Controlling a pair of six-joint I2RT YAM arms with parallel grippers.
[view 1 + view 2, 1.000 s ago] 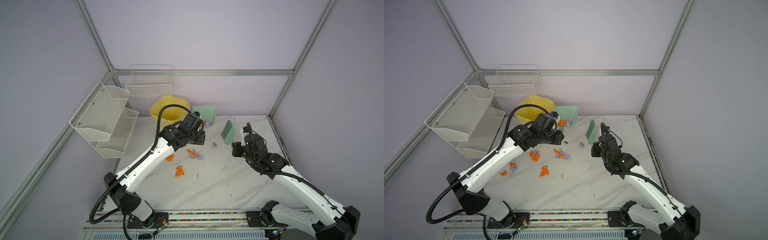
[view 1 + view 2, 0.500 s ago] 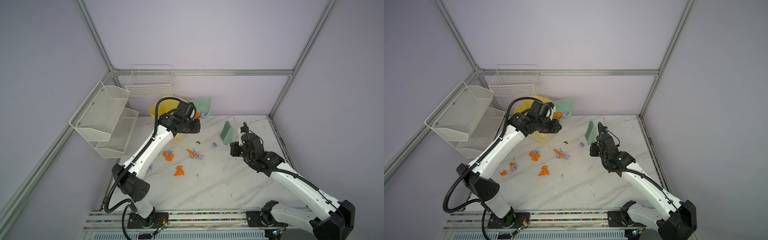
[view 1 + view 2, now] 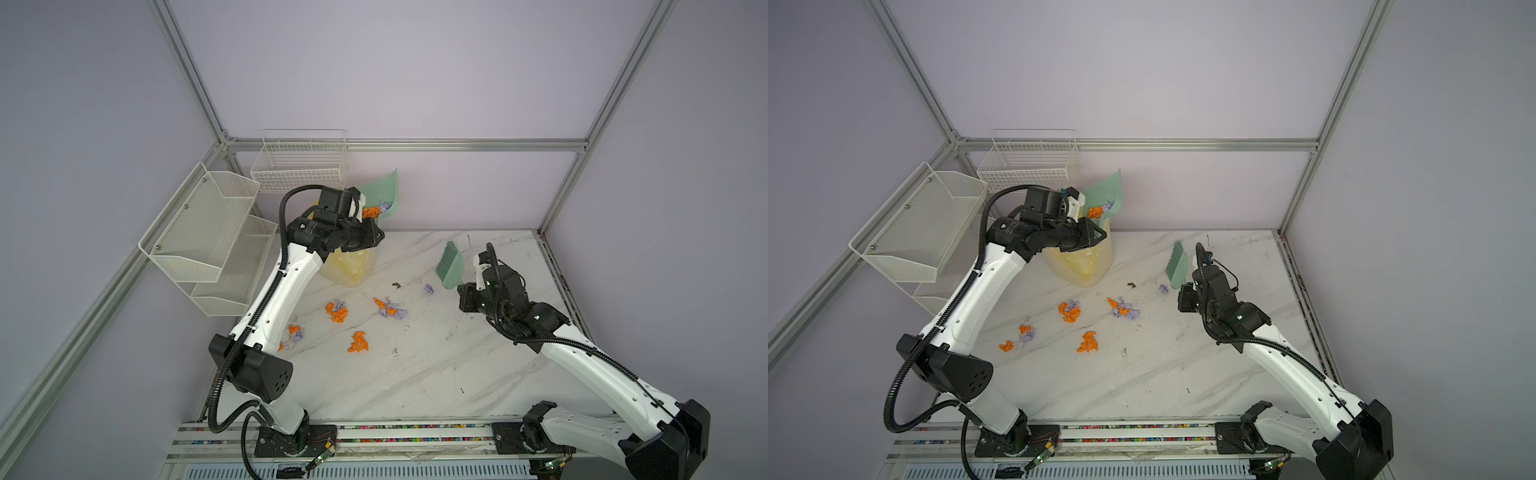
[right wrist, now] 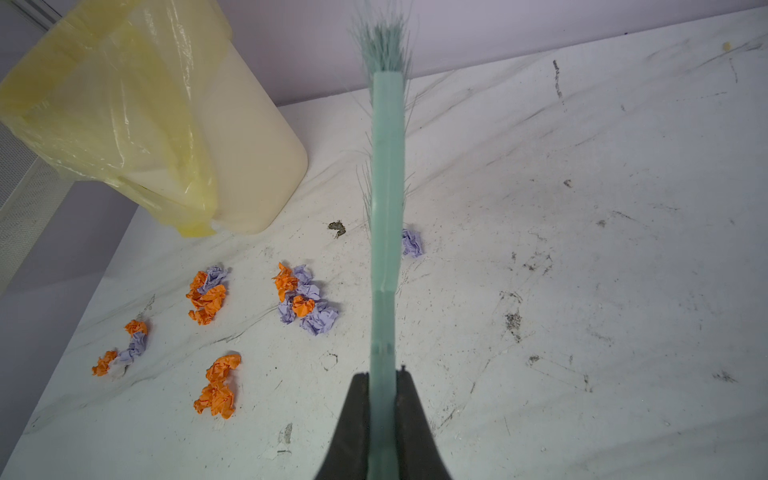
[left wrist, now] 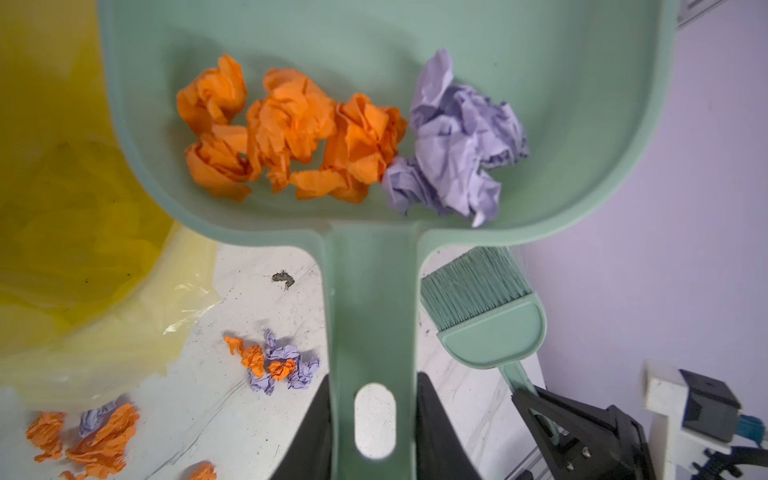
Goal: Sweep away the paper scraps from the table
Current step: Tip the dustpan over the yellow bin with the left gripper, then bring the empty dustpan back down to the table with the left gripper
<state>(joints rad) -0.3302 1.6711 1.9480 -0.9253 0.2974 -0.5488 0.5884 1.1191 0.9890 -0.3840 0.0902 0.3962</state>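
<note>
My left gripper (image 5: 374, 386) is shut on the handle of a green dustpan (image 5: 374, 37), held tilted up above the yellow-lined bin (image 3: 349, 266). Orange and lilac paper scraps (image 5: 291, 129) lie in the pan's deep end. In both top views the dustpan (image 3: 382, 191) (image 3: 1106, 193) shows in front of the back wall. My right gripper (image 4: 381, 378) is shut on a green brush (image 4: 386, 187), bristles raised off the table (image 3: 436, 365). Several clumps of paper scraps (image 3: 337, 311) (image 4: 305, 305) lie on the table's left middle, and one lilac scrap (image 4: 411, 243) lies beside the brush.
White mesh shelves (image 3: 208, 232) and a wire basket (image 3: 299, 166) hang on the left and back walls near the bin. A small dark speck of debris (image 3: 396, 284) lies between the bin and the brush. Metal frame posts line the table's edges.
My left arm has lifted the dustpan with its scraps off the back of the table, up and left over the bin. The right arm with the brush has barely shifted.
</note>
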